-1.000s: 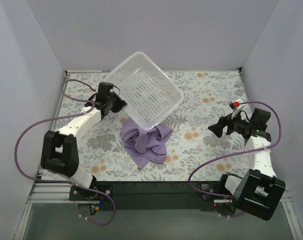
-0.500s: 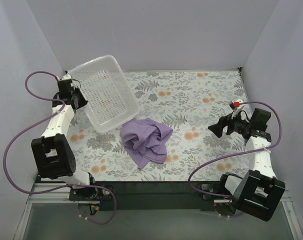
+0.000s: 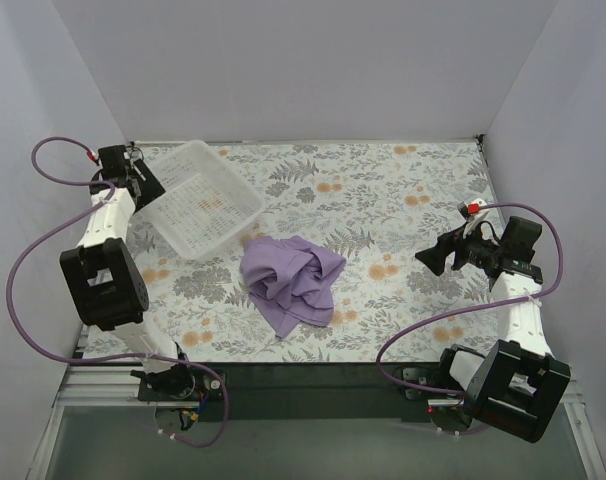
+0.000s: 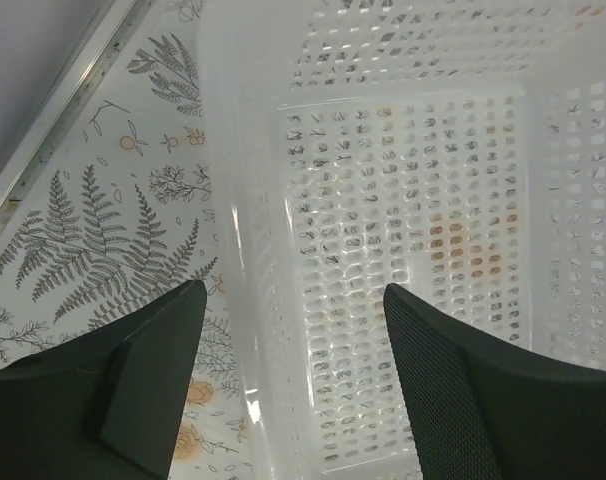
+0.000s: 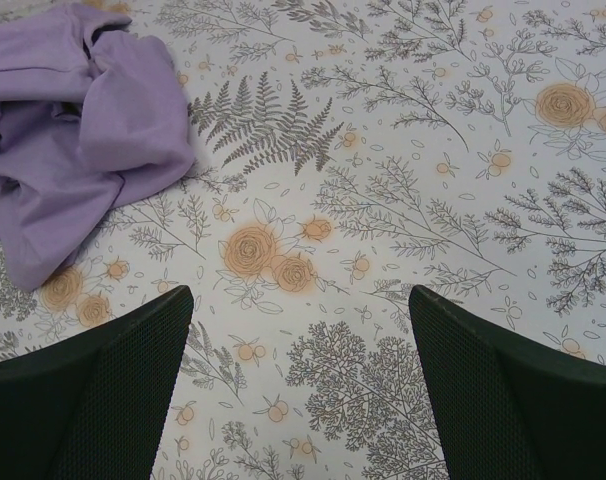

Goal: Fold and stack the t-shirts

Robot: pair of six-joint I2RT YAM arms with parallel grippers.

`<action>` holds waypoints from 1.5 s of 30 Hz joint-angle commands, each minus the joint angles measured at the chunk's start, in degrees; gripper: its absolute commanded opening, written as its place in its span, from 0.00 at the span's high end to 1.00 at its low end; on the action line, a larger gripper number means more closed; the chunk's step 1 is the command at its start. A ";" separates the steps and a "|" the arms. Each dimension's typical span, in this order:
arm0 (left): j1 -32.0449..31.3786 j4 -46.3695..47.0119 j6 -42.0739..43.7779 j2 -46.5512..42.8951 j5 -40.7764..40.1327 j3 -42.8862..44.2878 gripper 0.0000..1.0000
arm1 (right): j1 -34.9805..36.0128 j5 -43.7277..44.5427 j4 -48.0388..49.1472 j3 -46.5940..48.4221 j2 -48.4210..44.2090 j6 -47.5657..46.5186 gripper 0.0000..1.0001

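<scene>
Crumpled t-shirt mid-table; basket far-left, wall apparently untouched between spread left claw; right claw spread, empty.

Bright, even, diffuse light fills all three views, with no lamp in sight. From above, the pale walls look flat and faintly bluish. The crumpled lavender t-shirt casts only a thin, soft shadow on the floral table cover. In the left wrist view, the white plastic basket sits very close, glossy, with small white glints along its mesh and a slightly soft look. The right wrist view is crisp, and the right gripper's dark fingers show fine surface texture.
</scene>
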 commanded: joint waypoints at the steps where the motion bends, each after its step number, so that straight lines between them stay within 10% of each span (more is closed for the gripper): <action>1: -0.50 -2.99 -1.81 -3.96 1.39 5.36 0.29 | -0.32 -1.80 1.05 0.91 -1.25 0.42 0.05; 10: -9.89 -6.14 -18.57 -1.00 19.60 12.20 0.32 | -0.32 -1.80 1.13 0.91 -0.72 0.33 0.05; 18: -24.05 -24.59 -31.86 22.96 -2.69 40.46 0.22 | -0.49 -1.53 1.13 0.74 -0.81 0.24 0.05; 24: -25.90 -29.44 -31.70 30.03 -5.18 45.01 0.26 | -0.41 -1.71 1.05 0.83 -0.90 0.24 0.05; 29: -26.69 -30.32 -28.71 31.89 -8.95 44.22 0.37 | -0.41 -1.89 1.05 0.91 -0.90 0.33 0.05; 36: -26.87 -28.66 -13.96 32.51 -13.70 42.20 1.00 | -0.41 -1.45 0.96 0.91 -0.99 0.24 0.05; 45: -26.78 -15.39 15.92 20.57 -1.32 22.53 1.00 | -0.41 -1.62 0.96 0.91 -0.99 0.24 0.05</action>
